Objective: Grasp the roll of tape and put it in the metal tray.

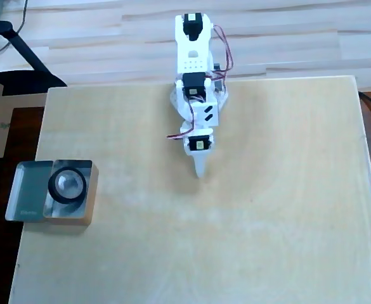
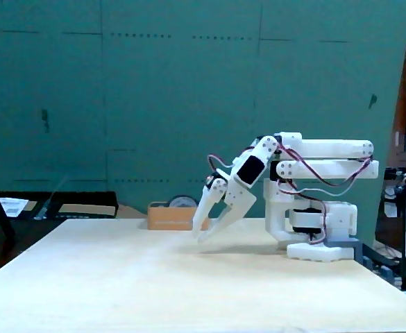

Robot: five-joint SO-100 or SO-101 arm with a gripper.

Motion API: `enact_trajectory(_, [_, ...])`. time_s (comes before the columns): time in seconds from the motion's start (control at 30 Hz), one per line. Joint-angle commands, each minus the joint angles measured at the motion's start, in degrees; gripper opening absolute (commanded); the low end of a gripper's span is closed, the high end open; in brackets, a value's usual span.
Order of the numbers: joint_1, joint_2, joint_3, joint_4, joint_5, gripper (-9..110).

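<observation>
1. Pale wood table (image 1: 267,221) fills most of the overhead view, its surface bare around the arm.
2. White arm (image 1: 194,76) stands at the table's far edge in the overhead view, folded low, gripper (image 2: 202,234) pointing down near the tabletop, fingers slightly apart and holding nothing.
3. Tray (image 1: 26,196) sits at the table's left edge in the overhead view, well apart from the gripper.
4. Tape (image 1: 68,184) lies in the tray's right compartment.

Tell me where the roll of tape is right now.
In the overhead view the roll of tape sits at the table's left edge, in the right compartment of the metal tray, far from the end effector.
</observation>
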State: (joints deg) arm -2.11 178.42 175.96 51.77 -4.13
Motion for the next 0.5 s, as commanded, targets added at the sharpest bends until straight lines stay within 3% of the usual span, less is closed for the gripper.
enact_trajectory(0.0, [0.2, 15.6, 0.6, 0.4, -0.7, 0])
enact_trajectory(0.47, [-0.1, 17.3, 0.6, 4.4, -0.5, 0])
